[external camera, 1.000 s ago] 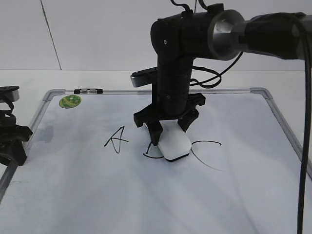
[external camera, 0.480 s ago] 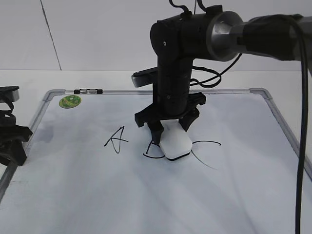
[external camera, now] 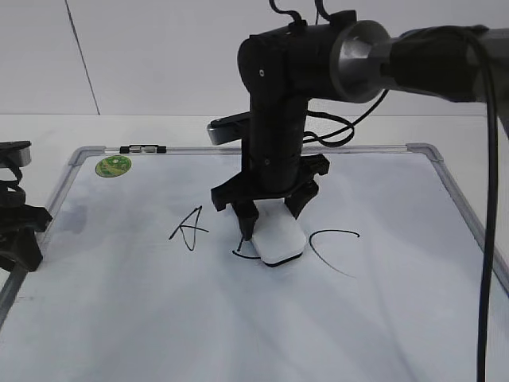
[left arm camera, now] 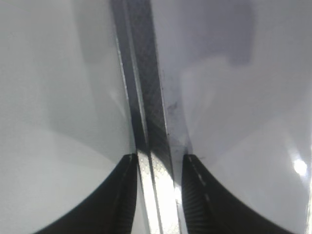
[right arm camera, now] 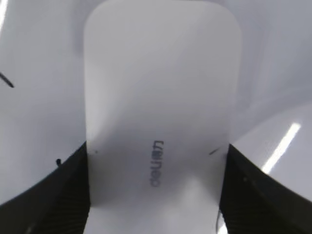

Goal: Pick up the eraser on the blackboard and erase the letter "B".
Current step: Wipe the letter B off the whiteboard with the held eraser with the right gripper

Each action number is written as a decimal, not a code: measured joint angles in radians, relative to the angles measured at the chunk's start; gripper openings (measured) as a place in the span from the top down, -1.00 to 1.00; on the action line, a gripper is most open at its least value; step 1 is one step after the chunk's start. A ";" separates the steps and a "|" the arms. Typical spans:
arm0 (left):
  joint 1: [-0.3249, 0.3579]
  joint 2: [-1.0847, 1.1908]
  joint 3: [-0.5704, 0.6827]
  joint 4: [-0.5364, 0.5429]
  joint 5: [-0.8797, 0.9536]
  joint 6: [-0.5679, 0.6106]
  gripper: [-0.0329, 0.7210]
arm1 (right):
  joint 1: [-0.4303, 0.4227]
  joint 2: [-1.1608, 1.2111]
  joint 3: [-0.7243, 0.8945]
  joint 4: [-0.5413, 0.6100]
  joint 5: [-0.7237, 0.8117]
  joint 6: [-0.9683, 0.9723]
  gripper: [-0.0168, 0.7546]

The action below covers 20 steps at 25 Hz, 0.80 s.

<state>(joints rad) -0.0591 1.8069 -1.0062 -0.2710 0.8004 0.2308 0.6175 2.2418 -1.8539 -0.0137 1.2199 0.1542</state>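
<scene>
The blackboard [external camera: 445,179] lies flat, a white board in a silver-grey frame. My right gripper [external camera: 272,219] is shut on the white eraser [external camera: 280,240] and presses it on the board between the black "A" [external camera: 189,227] and "C" [external camera: 330,243]. Of the letter "B" [external camera: 244,252] only a short curved stroke shows at the eraser's left edge. In the right wrist view the eraser [right arm camera: 161,87] fills the gap between the right gripper's [right arm camera: 156,151] fingers. My left gripper [left arm camera: 158,158] grips the board's left frame rail [left arm camera: 146,97]; it also shows at the left edge of the exterior view [external camera: 17,231].
A round green sticker [external camera: 114,165] sits in the board's far left corner, beside a small clip [external camera: 144,149] on the top rail. The right arm's cables [external camera: 497,239] hang along the right edge. The board lies on a white table [external camera: 48,131].
My right gripper has slid the eraser to the left across the "B". Less of the "B" shows, and the "C" is now fully uncovered. The left arm has not moved.
</scene>
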 joint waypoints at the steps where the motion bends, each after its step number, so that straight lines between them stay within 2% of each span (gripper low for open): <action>1: 0.000 0.000 0.000 0.000 0.002 0.000 0.29 | 0.010 0.000 0.000 0.000 0.000 0.000 -0.45; 7: 0.000 0.000 0.000 0.002 0.005 0.000 0.29 | 0.063 0.002 0.000 0.005 0.000 0.009 -0.45; 20: 0.000 0.000 0.000 0.002 0.007 0.000 0.29 | 0.053 0.002 0.000 -0.034 0.000 0.045 -0.45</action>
<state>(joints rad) -0.0591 1.8069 -1.0062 -0.2691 0.8072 0.2308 0.6708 2.2439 -1.8539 -0.0481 1.2199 0.1993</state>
